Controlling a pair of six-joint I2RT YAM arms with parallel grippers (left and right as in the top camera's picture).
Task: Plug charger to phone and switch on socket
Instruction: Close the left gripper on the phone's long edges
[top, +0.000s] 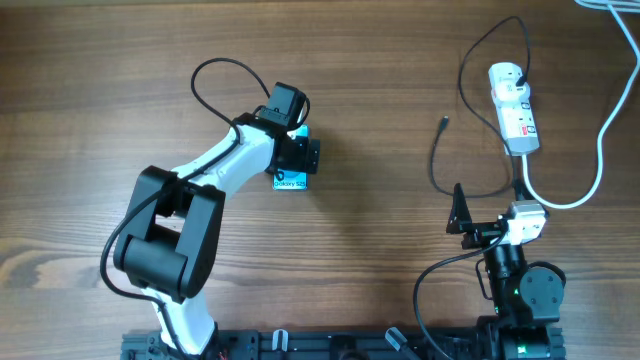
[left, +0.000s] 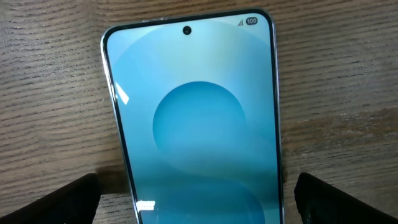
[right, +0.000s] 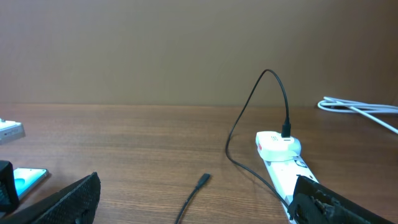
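Observation:
The phone (top: 291, 180) lies flat on the table, cyan screen up, with its "Galaxy S25" end showing. My left gripper (top: 297, 156) hangs over it, open, with one finger on each side of the phone (left: 198, 124) and apart from it (left: 198, 200). The white socket (top: 514, 110) lies at the far right with the white adapter (right: 278, 144) plugged in. The black charger cable loops away from it, and its plug tip (top: 444, 122) lies loose on the wood (right: 203, 179). My right gripper (top: 488, 208) is open and empty, well above the table, short of the plug tip (right: 199, 202).
The socket's thick white lead (top: 603, 140) curves along the right edge and also shows in the right wrist view (right: 357, 107). A loop of the black cable (top: 437, 165) lies between the plug tip and my right gripper. Bare wood (top: 380, 150) separates the phone from the plug tip.

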